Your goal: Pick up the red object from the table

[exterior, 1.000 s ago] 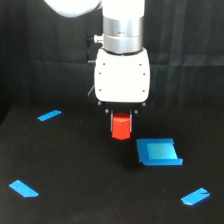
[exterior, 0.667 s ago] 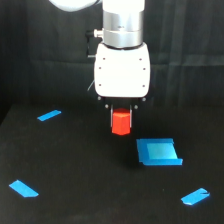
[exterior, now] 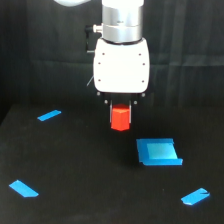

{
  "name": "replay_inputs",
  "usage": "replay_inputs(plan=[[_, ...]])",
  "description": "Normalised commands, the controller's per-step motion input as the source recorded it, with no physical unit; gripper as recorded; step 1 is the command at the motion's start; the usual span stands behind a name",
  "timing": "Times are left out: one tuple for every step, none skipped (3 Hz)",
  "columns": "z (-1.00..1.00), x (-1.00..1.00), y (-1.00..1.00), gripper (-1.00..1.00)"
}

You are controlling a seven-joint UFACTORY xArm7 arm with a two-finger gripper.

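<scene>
Risen since a second ago: white arm with its fingers [exterior: 120, 111], and the small matte orange-red hexagonal block [exterior: 120, 119], now clear above the flat matte black desk [exterior: 75, 165]. Fingers: narrow, clamped on the block's upper part. Blue square piece [exterior: 158, 152]: on the desk, toward the exterior view's right, below the block. Three blue strips: scattered, well apart.

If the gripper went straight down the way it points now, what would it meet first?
Most likely bare table. The gripper points down, shut on the red object, which hangs clear of the surface. The blue square piece lies toward the exterior view's right, seemingly outside that line, though depth is unclear.
</scene>
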Motion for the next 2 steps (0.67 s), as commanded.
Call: replay_inputs(plan=[[0.15,-0.03,-0.13,-1.0],[0.1,-0.01,-0.02,-1.0]])
